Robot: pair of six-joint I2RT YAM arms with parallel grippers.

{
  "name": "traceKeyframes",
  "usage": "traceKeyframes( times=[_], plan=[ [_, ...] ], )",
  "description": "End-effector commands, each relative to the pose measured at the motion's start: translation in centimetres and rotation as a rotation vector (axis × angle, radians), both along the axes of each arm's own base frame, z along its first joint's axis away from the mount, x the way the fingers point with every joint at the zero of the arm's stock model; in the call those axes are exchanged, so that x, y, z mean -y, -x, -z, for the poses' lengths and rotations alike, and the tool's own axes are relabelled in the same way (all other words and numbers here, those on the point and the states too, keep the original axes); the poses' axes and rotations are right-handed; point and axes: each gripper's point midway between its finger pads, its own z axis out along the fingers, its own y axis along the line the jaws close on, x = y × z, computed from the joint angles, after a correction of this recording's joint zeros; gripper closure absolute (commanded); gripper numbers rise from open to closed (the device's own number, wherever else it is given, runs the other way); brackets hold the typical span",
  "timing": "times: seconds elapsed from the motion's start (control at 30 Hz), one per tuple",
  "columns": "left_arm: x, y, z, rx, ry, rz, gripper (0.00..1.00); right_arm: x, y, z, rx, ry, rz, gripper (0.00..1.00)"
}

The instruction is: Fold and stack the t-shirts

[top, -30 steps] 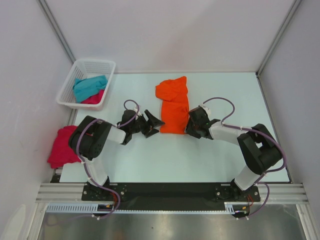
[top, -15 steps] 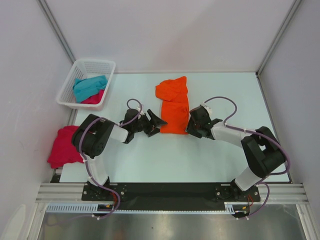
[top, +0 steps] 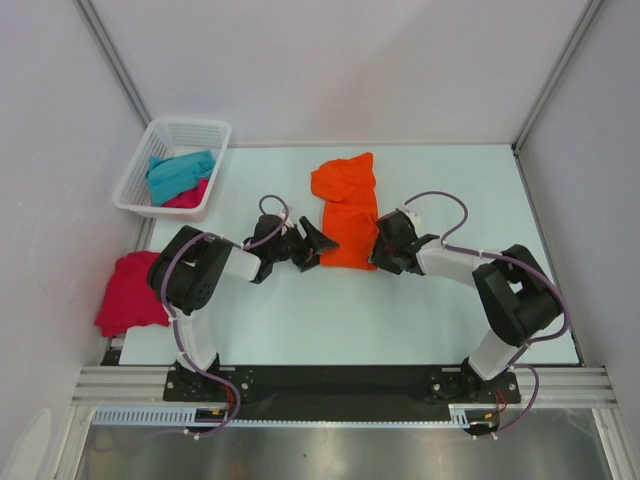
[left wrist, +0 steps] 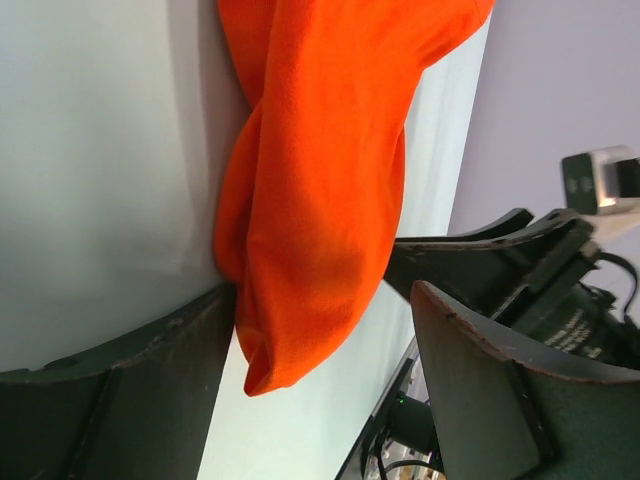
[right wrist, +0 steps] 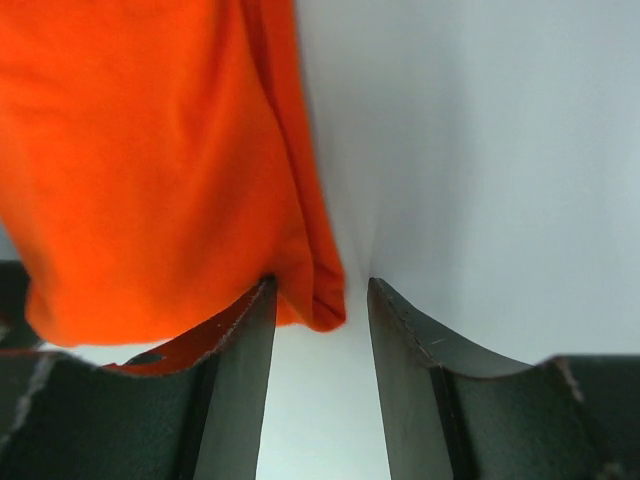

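The bright orange t-shirt [top: 347, 215] lies folded lengthwise in the middle of the table. My left gripper [top: 312, 245] is open at its near left corner. In the left wrist view [left wrist: 320, 340] that corner of the orange t-shirt [left wrist: 320, 180] sits between the jaws against the left finger [left wrist: 150, 380]. My right gripper [top: 385, 250] is open at the near right corner. In the right wrist view [right wrist: 320, 310] the hem of the orange t-shirt [right wrist: 150, 170] lies between the jaws, touching the left finger [right wrist: 235, 370]. A teal t-shirt [top: 180, 172] and a pink t-shirt [top: 190, 196] lie in the basket.
The white lattice basket [top: 150, 140] stands at the back left corner. Another crimson pink t-shirt [top: 128, 292] lies bunched at the table's left edge beside the left arm. Grey walls close in both sides. The right arm's gripper [left wrist: 520, 270] shows across the shirt in the left wrist view.
My left gripper has edged right until its jaws reach the shirt's near left corner. My right gripper has shifted slightly at the near right corner. The shirt has not moved.
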Motion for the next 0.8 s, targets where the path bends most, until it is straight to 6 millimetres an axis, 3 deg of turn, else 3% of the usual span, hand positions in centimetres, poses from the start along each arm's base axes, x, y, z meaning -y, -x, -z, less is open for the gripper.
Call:
traceKeyframes(
  times=[0.0,0.37,0.47,0.5,0.53,0.6,0.77],
  plan=[
    [-1.0,1.5,3.2,-0.089,-0.105,-0.005,0.21,-0.9,-1.7,0.6,0.014,-0.002,-0.009,0.53],
    [-1.2,1.5,4.0,-0.1,-0.124,-0.001,0.23,-1.2,-2.5,1.2,0.006,-0.011,-0.015,0.55],
    [-0.9,1.5,3.7,-0.089,-0.112,0.012,0.45,-1.3,-2.3,1.5,0.0,-0.026,-0.017,0.71],
    [-0.9,1.5,3.6,-0.089,-0.109,0.012,0.77,-1.4,-2.2,1.5,0.0,-0.029,-0.019,0.79],
    [-0.9,1.5,3.7,-0.093,-0.11,0.012,0.89,-1.4,-2.2,1.5,-0.001,-0.033,-0.02,0.95],
    [-0.9,1.3,3.6,-0.091,-0.114,0.009,0.97,-1.4,-1.9,1.4,-0.005,-0.034,-0.024,1.0],
    [-0.9,1.1,3.2,-0.085,-0.12,0.009,1.0,-1.4,-1.1,0.7,0.0,-0.042,-0.032,1.0]
  ],
)
